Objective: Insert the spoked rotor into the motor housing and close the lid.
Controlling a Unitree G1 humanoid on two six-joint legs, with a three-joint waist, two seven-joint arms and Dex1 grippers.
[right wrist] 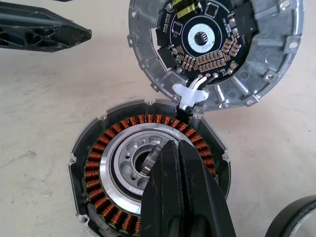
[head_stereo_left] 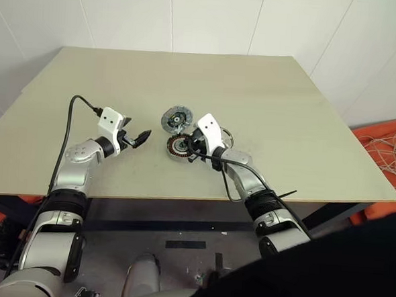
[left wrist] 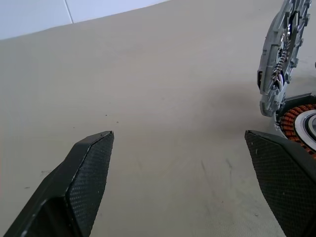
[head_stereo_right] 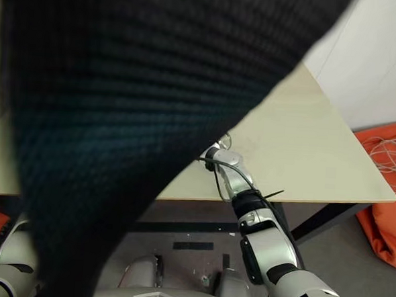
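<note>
Dark woven-textured mass (head_stereo_right: 153,119) sat closest to the lens and blocked most of the right eye view; could not tell what it was.

Right gripper (right wrist: 173,148): fingers closed flat together. The tip was over the centre of the shallow round silver metal motor housing (right wrist: 98,163) with its ring of copper-brown windings. Could not tell whether the tip touched the inner silver ring or pinched anything.

The housing lay flat on the pale beige bench (head_stereo_left: 287,113), about midway between the left and right edges and nearer the near edge.

The round lid (right wrist: 217,49), silver-grey rim with a dark ribbed face and pale centre, was tipped up on its edge. It touched the housing's far side, and short white leads ran between the two.

Flat round silver metal spoked rotor (head_stereo_left: 228,133): on the bench just beside the housing, toward the right edge, mostly hidden by the right wrist; spokes not resolved.

Left gripper (head_stereo_left: 139,139): black fingers (left wrist: 89,173) spread wide and empty, above bare bench on the left-edge side of the housing, clear of it.
</note>
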